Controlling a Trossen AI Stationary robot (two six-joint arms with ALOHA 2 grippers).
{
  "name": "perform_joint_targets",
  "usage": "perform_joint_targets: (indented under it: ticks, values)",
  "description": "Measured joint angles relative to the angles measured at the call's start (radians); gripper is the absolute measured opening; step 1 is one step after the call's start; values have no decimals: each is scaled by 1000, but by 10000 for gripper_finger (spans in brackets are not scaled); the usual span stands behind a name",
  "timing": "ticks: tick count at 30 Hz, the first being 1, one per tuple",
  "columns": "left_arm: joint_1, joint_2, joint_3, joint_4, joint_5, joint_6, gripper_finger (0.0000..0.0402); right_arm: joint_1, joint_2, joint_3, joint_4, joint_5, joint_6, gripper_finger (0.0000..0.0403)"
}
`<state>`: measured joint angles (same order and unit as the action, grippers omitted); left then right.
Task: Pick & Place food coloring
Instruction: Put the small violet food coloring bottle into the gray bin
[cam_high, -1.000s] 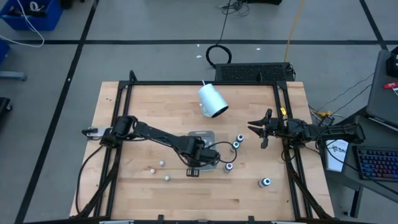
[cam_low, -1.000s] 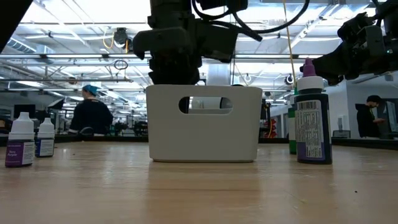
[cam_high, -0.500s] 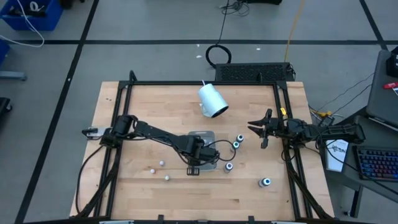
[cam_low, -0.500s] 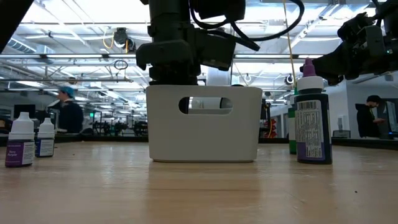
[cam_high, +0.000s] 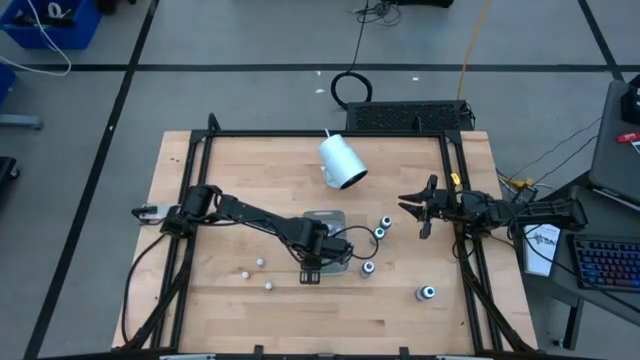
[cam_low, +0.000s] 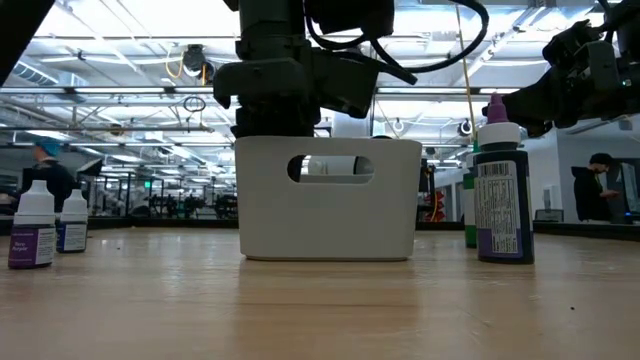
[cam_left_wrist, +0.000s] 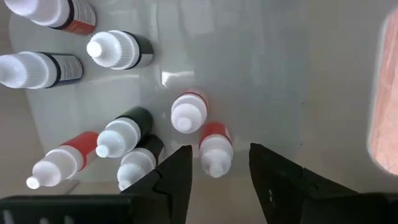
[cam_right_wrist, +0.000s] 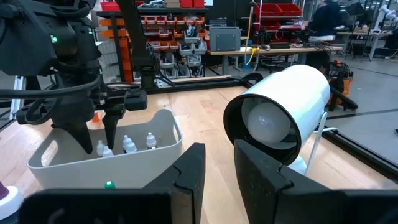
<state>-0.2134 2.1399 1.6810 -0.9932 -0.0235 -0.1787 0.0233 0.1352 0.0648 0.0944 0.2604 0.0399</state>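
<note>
While the right arm waited at the table's right edge, the left gripper (cam_high: 312, 262) hung over the tray (cam_high: 340, 222) near the middle of the table (cam_high: 240, 170). In the left wrist view its fingers (cam_left_wrist: 173, 180) were apart, empty, with a red-banded bottle (cam_left_wrist: 215, 148) lying in the tray just beyond the gap between them. Seven more small bottles lay or stood on the tray floor around it, among them a second red-banded one (cam_left_wrist: 188, 112) touching the first, a dark one (cam_left_wrist: 120, 136), and another dark one (cam_left_wrist: 119, 50) farther off. The right wrist view showed the left gripper's fingers reaching down inside the tray (cam_right_wrist: 93, 163), close to three white bottle tips (cam_right_wrist: 129, 144).

Outside the tray, four dark bottles with pale caps (cam_high: 380, 232) stood on the wood to its right, one (cam_high: 427, 293) well apart toward the right front. Three tiny whitish bottles (cam_high: 260, 264) stood left of the tray. In the low view a dark bottle (cam_low: 503, 190) stood right of the tray and two whitish ones (cam_low: 34, 226) far left.

The right gripper (cam_high: 418, 210) hovered with its fingers spread and empty, pointing toward a white lamp (cam_high: 342, 162) that stood tilted on a small stand behind the tray.
</note>
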Motion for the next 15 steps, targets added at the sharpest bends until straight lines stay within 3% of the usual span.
perform_joint_targets:
  ticks: [11,15]
  values:
    - [0,-76,6,-4,-28,-8,153,0,0,0,3,0,0,77]
    - [-3,-143,6,-74,-30,-49,160,0,0,0,3,0,0,77]
